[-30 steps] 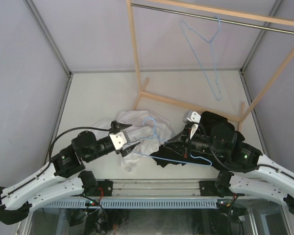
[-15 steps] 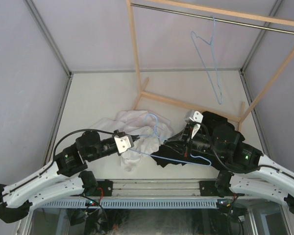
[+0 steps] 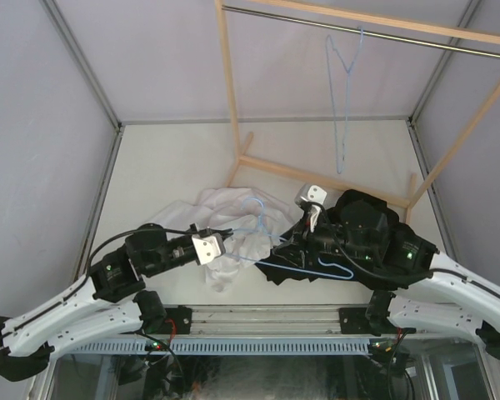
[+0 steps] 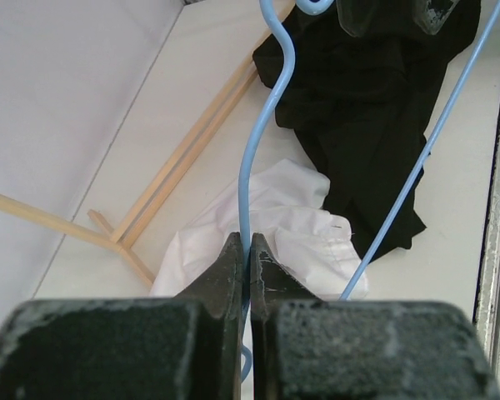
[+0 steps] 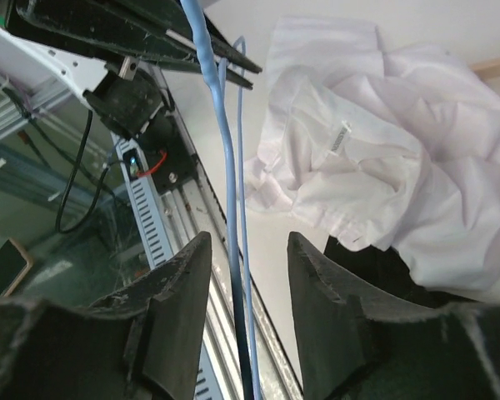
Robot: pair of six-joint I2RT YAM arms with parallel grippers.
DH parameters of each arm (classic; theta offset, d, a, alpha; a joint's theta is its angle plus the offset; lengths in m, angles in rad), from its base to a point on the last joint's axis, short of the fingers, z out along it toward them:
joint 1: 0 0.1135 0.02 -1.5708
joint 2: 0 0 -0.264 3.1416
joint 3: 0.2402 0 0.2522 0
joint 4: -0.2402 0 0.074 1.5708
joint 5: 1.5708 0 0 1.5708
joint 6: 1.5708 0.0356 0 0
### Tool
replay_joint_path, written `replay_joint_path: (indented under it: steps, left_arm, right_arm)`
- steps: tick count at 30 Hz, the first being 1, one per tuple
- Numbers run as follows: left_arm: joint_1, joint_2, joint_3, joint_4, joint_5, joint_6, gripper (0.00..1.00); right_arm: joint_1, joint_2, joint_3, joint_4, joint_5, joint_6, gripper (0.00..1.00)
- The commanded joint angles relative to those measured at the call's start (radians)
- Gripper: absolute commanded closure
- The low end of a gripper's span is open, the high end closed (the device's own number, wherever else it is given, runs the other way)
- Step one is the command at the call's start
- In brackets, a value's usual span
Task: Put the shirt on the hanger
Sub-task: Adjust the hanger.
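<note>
The right pincer [image 5: 247,243] sits further left now, partly open around the hanger [image 4: 267,108]; the left pincer [image 4: 246,247] pinches its wire

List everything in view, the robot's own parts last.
shirt: one, white, crumpled on the table in front of the left arm
black garment: one, black, heaped on the table right of the shirt
held hanger: one, light blue wire, over both garments, between the arms
spare hanger: one, light blue wire, hooked on the rack's metal rail
rack: one, pale wood with metal rail, far half of the table
table: one, off-white, under everything
left gripper: one, black, jaws shut on the held hanger
right gripper: one, black, jaws open either side of the hanger wire
</note>
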Motion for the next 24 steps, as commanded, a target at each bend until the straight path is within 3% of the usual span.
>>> replay_joint_path:
  steps: [1, 5, 18, 24]
  left_arm:
    - [-0.001, 0.008, 0.018, -0.023, 0.004, 0.055, 1.0]
    - [-0.001, 0.055, 0.045, -0.087, 0.021, 0.08, 1.0]
    - [-0.001, 0.018, 0.025, -0.099, 0.018, 0.091, 1.0]
    - [-0.001, 0.012, 0.021, -0.096, 0.015, 0.093, 1.0]
  right_arm:
    - [-0.011, 0.045, 0.086, -0.096, -0.095, -0.04, 0.6]
    - [-0.014, 0.097, 0.134, -0.141, -0.127, -0.06, 0.68]
    - [-0.023, 0.148, 0.131, -0.204, -0.143, -0.082, 0.73]
    - [-0.025, 0.178, 0.119, -0.198, -0.168, -0.07, 0.86]
